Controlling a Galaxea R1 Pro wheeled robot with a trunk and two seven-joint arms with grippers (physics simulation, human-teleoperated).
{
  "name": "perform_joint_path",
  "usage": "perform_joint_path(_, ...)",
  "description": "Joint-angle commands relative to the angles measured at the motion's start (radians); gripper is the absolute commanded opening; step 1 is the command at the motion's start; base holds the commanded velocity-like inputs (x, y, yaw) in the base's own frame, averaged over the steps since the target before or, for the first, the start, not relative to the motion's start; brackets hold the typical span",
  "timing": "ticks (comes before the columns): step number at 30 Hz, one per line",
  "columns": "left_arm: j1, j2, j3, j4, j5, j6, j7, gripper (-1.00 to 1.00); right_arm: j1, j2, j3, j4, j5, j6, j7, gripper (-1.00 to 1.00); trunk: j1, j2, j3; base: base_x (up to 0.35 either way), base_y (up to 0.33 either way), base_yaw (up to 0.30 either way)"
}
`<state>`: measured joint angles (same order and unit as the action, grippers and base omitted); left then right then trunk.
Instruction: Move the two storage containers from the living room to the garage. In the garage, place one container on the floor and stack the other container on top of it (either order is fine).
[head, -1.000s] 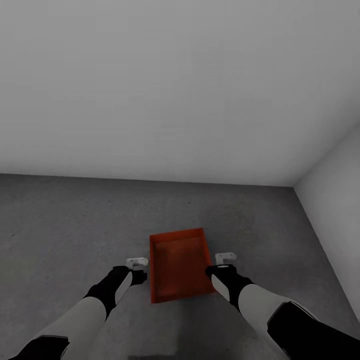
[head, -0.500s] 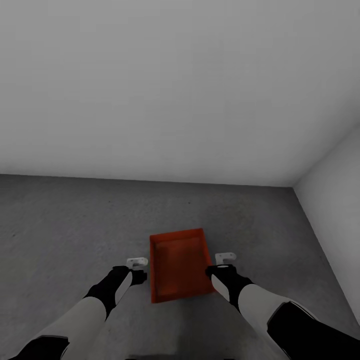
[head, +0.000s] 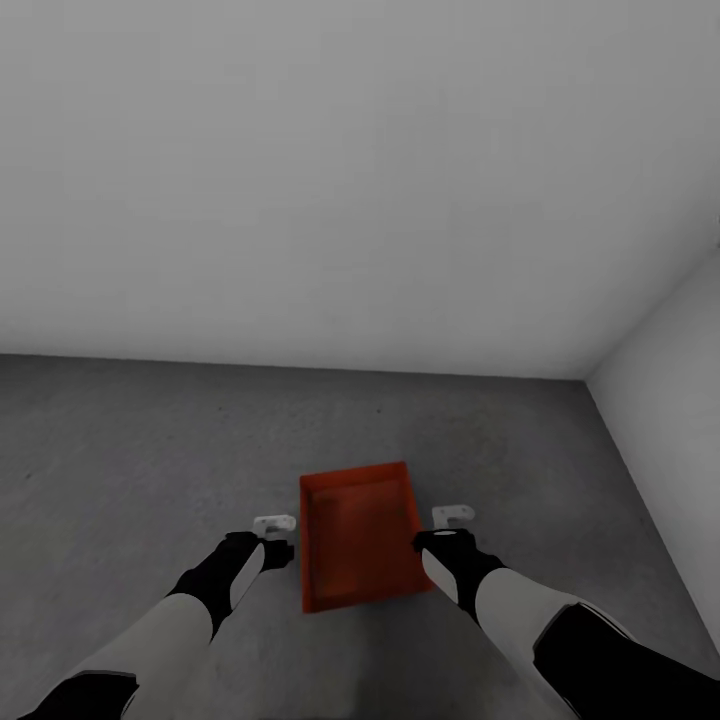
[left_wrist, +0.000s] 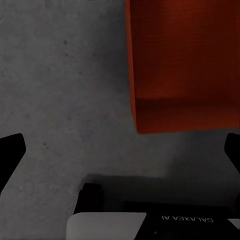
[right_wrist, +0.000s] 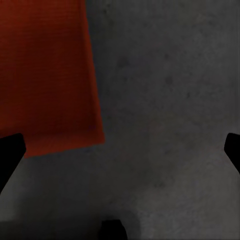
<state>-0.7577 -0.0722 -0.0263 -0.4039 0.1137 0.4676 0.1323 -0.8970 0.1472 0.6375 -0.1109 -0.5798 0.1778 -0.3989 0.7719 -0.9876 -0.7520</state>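
One orange-red storage container (head: 360, 535) lies open-topped on the dark grey concrete floor (head: 120, 470) of the garage, straight ahead between my two arms. My left gripper (head: 272, 525) hovers just off its left wall, open and holding nothing. My right gripper (head: 452, 516) hovers off its right wall, also open and empty. In the left wrist view the container (left_wrist: 185, 65) lies beyond the spread fingers of the gripper (left_wrist: 120, 150). The right wrist view has the container (right_wrist: 45, 75) to one side, with bare floor between the fingers of the gripper (right_wrist: 120, 150).
A plain grey-white back wall (head: 300, 200) rises a short way beyond the container. A side wall (head: 670, 400) closes the right, meeting the back wall in a corner. Open concrete stretches to the left.
The view of the room and container has slid down a little, so the camera moved. The container sits slightly lower in the picture relative to both open grippers, which kept their places in view.
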Motion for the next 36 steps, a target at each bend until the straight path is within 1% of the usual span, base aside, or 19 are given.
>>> perform_joint_path(1, 0.000, 0.000, -0.003, -0.002, 0.011, 0.005, 0.007, 1.00, 0.000, 0.000, 0.008, -0.002, -0.005, 0.008, -0.006, 1.00, 0.000, -0.001, 0.001, 0.000, 0.000, 0.000)
perform_joint_path(36, 0.000, 0.000, -0.003, -0.002, 0.012, 0.006, 0.004, 1.00, 0.000, 0.000, 0.008, -0.002, -0.003, 0.008, -0.006, 1.00, 0.000, -0.001, 0.056, 0.000, 0.000, 0.000)
